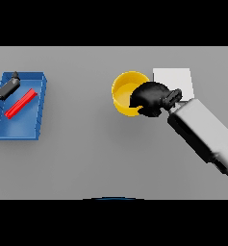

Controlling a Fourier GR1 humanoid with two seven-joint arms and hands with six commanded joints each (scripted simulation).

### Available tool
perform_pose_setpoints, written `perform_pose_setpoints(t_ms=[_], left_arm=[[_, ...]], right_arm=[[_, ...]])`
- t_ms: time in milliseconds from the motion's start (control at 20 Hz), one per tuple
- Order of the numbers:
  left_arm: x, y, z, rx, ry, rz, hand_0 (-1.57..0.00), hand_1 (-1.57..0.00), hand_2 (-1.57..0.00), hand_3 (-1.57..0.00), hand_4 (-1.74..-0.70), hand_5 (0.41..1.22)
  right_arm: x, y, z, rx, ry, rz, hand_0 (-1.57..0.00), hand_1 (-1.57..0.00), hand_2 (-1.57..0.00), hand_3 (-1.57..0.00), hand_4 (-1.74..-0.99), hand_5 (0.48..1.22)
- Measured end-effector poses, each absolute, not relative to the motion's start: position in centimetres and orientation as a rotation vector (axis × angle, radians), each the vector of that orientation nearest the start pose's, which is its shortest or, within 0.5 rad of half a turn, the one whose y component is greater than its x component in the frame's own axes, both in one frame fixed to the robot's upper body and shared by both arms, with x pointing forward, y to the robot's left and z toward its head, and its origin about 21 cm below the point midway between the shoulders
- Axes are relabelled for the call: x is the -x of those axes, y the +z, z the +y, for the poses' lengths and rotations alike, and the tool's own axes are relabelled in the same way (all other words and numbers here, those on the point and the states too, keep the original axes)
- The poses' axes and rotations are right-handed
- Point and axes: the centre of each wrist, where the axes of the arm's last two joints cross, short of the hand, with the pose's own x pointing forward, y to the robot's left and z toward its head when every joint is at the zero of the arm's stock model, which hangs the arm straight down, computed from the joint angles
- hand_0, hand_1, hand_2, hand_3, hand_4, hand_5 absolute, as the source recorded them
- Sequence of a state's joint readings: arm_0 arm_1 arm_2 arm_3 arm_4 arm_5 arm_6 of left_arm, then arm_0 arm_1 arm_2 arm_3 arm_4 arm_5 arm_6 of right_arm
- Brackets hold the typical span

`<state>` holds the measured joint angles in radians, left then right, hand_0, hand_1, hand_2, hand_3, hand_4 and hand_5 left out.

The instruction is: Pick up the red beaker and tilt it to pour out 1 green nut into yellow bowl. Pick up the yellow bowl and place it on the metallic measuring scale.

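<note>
Taking the round yellow bowl (pixel 127 93) as landmark, there is one such bowl on the grey surface (pixel 86 153). Just to its right lies one flat white square scale (pixel 175 79). Far to its left sits one blue rectangular tray (pixel 36 103), holding one red bar-shaped object (pixel 20 103). Two dark hands show: one (pixel 151 98) at the bowl, one (pixel 8 85) at the tray.

lab-style test bench | plain grey table (pixel 86 153) | blue bin (pixel 38 96) | white scale (pixel 175 77)

Yellow bowl (pixel 125 93) smooth matt plastic look, blue tray (pixel 41 103) same, scale (pixel 175 79) flat pale matt plate, table (pixel 86 153) uniform matt grey.
</note>
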<state>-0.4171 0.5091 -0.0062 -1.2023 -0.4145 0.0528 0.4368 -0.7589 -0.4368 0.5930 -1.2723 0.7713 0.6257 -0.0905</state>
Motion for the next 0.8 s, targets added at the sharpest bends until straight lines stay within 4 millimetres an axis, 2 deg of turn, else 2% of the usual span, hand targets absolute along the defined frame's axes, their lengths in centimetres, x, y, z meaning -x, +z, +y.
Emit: perform_pose_setpoints(t_ms=[50,200,250,400,500,550,750,800], left_arm=[[-34.8,8.0,33.2,-0.855,-0.449,-1.126,0.00,0.00,0.00,0.00,-0.75,0.697],[-34.6,8.0,33.8,-0.877,-0.446,-1.109,0.00,0.00,0.00,0.00,-0.74,0.704],[-34.6,8.3,33.9,-0.877,-0.447,-1.118,0.00,0.00,0.00,0.00,-0.74,0.708],[-34.6,8.1,33.4,-0.863,-0.447,-1.107,0.00,0.00,0.00,0.00,-0.74,0.708],[-34.5,8.4,33.8,-0.870,-0.451,-1.115,0.00,0.00,0.00,0.00,-0.74,0.706],[-34.6,8.6,34.1,-0.881,-0.442,-1.104,0.00,0.00,0.00,0.00,-0.74,0.703],[-34.6,8.7,33.6,-0.867,-0.446,-1.114,0.00,0.00,0.00,0.00,-0.73,0.691],[-34.2,8.5,34.2,-0.871,-0.443,-1.110,0.00,0.00,0.00,0.00,-0.73,0.688]], right_arm=[[-36.7,12.2,-14.7,0.435,2.027,-1.199,-1.57,-1.57,-1.44,-1.38,-1.740,1.220],[-37.4,13.4,-15.8,0.479,1.973,-1.198,-1.57,-1.57,-1.48,-1.28,-1.741,1.220],[-37.6,13.2,-16.2,0.503,1.957,-1.199,-1.57,-1.57,-1.49,-1.26,-1.741,1.221],[-38.9,14.1,-18.7,0.595,1.877,-1.210,-1.57,-1.57,-1.53,-1.22,-1.741,1.221],[-39.6,13.9,-20.4,0.630,1.833,-1.203,-1.57,-1.57,-1.54,-1.20,-1.741,1.221],[-40.2,14.4,-21.2,0.643,1.819,-1.205,-1.57,-1.57,-1.53,-1.19,-1.741,1.221],[-41.4,13.5,-23.7,0.670,1.740,-1.175,-1.57,-1.57,-1.51,-1.18,-1.741,1.221],[-41.6,13.2,-24.4,0.685,1.730,-1.166,-1.57,-1.57,-1.49,-1.20,-1.741,1.221]])
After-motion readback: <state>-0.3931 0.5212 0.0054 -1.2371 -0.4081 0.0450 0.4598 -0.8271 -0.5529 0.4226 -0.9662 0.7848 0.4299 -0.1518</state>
